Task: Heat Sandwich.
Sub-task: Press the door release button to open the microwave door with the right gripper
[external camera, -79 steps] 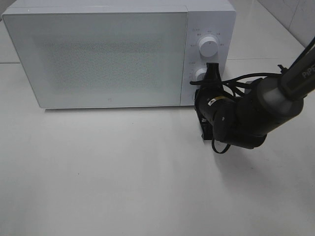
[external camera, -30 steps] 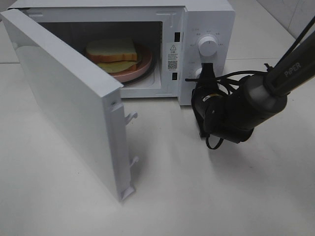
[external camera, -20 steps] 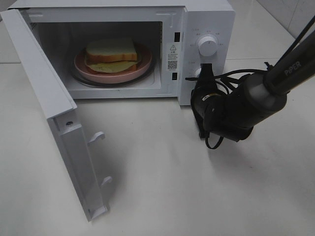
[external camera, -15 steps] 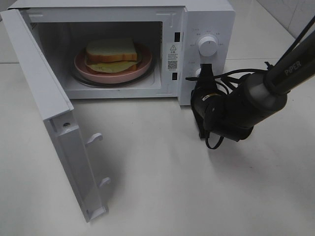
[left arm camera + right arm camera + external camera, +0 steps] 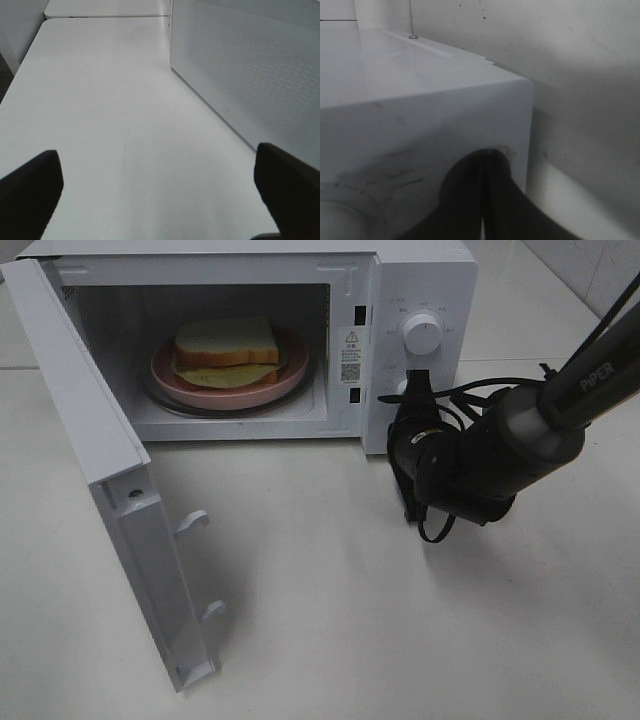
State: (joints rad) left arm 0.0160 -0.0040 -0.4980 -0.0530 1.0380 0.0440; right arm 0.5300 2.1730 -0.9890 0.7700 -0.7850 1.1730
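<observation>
The sandwich [image 5: 228, 340], white bread with yellow cheese, lies on a round pink plate [image 5: 262, 390] inside the open white microwave [image 5: 425, 275]. Its door [image 5: 95, 445] stands swung out to the left. My right gripper [image 5: 417, 382] is shut and empty, its tip against the lower control of the microwave's panel, below the upper knob [image 5: 423, 335]. In the right wrist view the closed fingertips [image 5: 481, 165] touch the white panel [image 5: 420, 110]. My left gripper [image 5: 159, 185] is open and empty over the table, outside the exterior view.
The left wrist view shows the dotted outer face of the door [image 5: 250, 65] beside the white table [image 5: 100, 100]. The right arm [image 5: 500, 455] and its cables hang in front of the microwave's right side. The table's edge [image 5: 20, 75] is near the left gripper.
The microwave door, closed 2.6 s ago, has sprung open and swung fully left, showing the sandwich. It has settled in the last half second. My right gripper stays at the lower control.
</observation>
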